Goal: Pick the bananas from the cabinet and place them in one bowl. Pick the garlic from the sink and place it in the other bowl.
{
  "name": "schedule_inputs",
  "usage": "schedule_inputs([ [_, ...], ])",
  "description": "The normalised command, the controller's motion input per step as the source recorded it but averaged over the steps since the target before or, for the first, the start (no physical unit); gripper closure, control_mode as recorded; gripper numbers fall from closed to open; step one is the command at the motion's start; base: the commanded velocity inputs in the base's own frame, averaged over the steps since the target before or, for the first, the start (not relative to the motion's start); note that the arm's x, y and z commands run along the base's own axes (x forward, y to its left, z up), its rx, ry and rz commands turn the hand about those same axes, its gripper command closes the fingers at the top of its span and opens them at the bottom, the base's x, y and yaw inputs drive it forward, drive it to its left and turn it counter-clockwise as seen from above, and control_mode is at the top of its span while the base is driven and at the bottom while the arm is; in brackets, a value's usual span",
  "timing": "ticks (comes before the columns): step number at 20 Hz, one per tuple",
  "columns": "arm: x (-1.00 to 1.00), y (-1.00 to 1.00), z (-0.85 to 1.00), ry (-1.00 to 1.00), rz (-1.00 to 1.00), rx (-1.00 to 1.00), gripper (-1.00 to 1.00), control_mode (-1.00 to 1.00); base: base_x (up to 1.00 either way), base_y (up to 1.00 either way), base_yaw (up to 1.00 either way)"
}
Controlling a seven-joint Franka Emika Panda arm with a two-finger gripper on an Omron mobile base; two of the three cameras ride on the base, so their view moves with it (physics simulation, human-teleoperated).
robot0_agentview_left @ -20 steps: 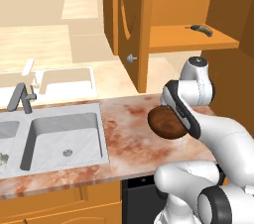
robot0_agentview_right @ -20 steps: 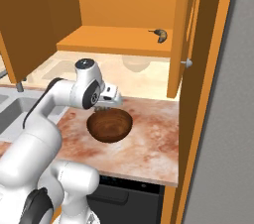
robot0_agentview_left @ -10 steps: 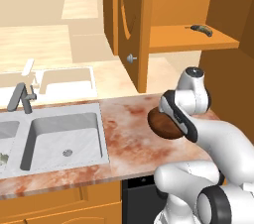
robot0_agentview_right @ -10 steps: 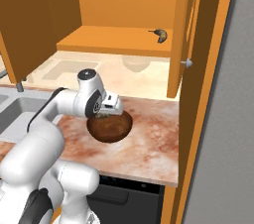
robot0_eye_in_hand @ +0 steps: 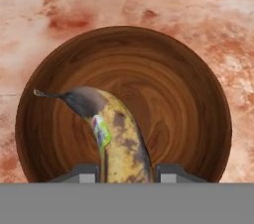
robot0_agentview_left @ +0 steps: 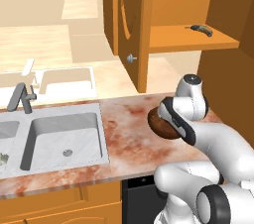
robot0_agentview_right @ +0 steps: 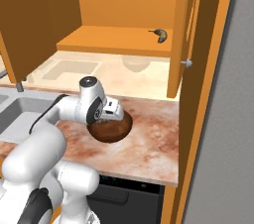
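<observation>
My gripper (robot0_eye_in_hand: 124, 171) is shut on a banana, brown-spotted yellow, which hangs just above the middle of a dark wooden bowl (robot0_eye_in_hand: 198, 94). That bowl (robot0_agentview_left: 159, 125) (robot0_agentview_right: 113, 130) stands on the marble counter with the hand right over it. Another banana lies on the shelf of the open cabinet (robot0_agentview_right: 114, 39). A small pale lump, seemingly the garlic (robot0_agentview_left: 3, 157), rests in the left basin of the sink (robot0_agentview_left: 64, 134). A pale reflection of the bowl (robot0_agentview_right: 135, 62) shows at the back under the cabinet.
The cabinet door (robot0_agentview_left: 130, 25) swings out over the counter, its knob (robot0_agentview_left: 131, 58) well above the hand. A second door (robot0_agentview_right: 181, 29) stands open on the right, beside a grey wall. The faucet (robot0_agentview_left: 20, 96) rises behind the sink.
The hand has come down a little and settled over the dark bowl, still holding the banana. Everything else is as it was.
</observation>
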Motion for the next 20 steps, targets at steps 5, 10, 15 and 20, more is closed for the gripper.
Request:
schedule_inputs([
  [5, 0.0, 0.0, -0.17, 0.0, 0.0, 0.0, 1.0, -1.0, 0.0, 0.0, 0.0],
  [10, 0.0, 0.0, -0.14, 0.0, 0.0, 0.0, 1.0, -1.0, 0.0, 0.0, 0.0],
  [15, 0.0, 0.0, -0.14, 0.0, 0.0, 0.0, 1.0, -1.0, 0.0, 0.0, 0.0],
  [20, 0.04, -0.02, -0.09, 0.0, 0.0, 0.0, 1.0, -1.0, 0.0, 0.0, 0.0],
])
